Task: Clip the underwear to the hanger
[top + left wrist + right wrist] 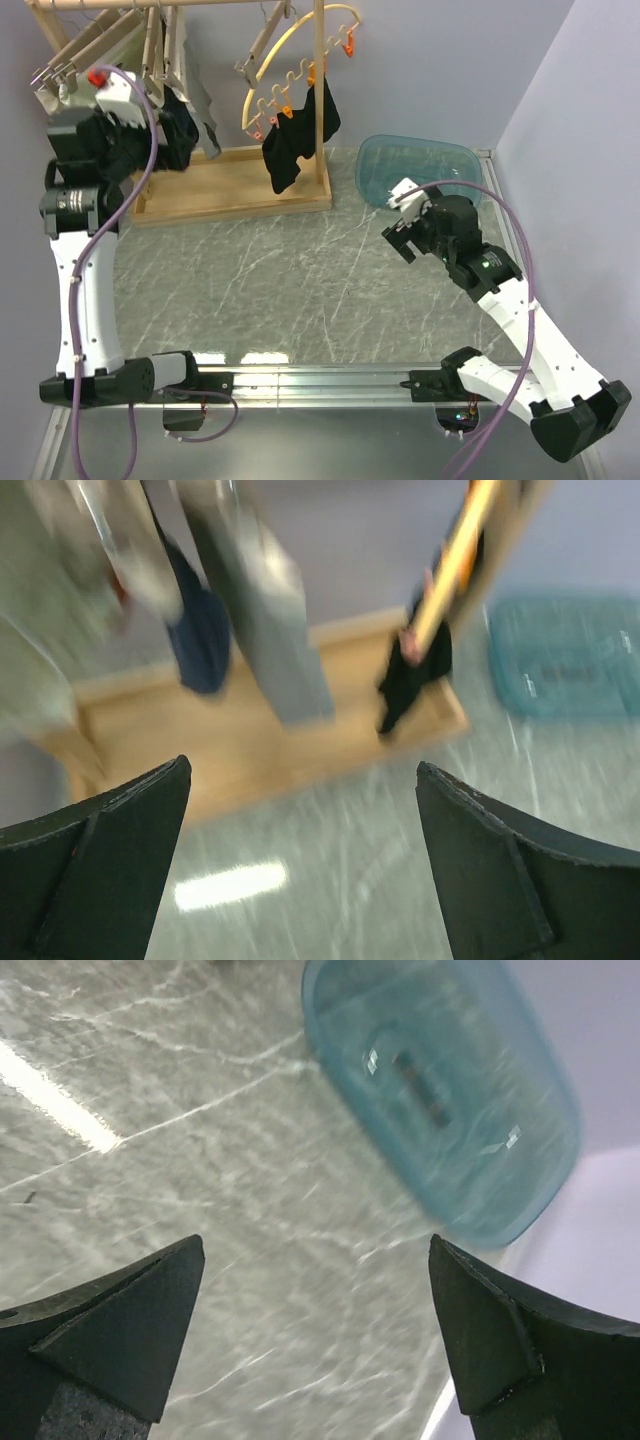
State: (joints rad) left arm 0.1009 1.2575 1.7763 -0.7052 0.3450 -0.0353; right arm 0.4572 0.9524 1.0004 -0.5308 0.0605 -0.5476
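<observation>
A pale grey-beige cloth hangs at the left end of the wooden rack, below a bunch of light wooden hangers [160, 45]. Which hanger holds it, I cannot tell. In the blurred left wrist view it [270, 630] hangs beside navy briefs [200, 630]. My left gripper [185, 140] is raised next to it, open and empty [303, 770]. My right gripper [395, 222] is open and empty [315, 1245], over the table near the blue basin.
The rack's wooden base [230, 185] and upright post [320, 90] stand at the back. A yellow curved hanger [300, 45] with orange clips holds the black underwear [295, 145]. A blue plastic basin [420, 170] [450, 1090] sits at the back right, by the wall.
</observation>
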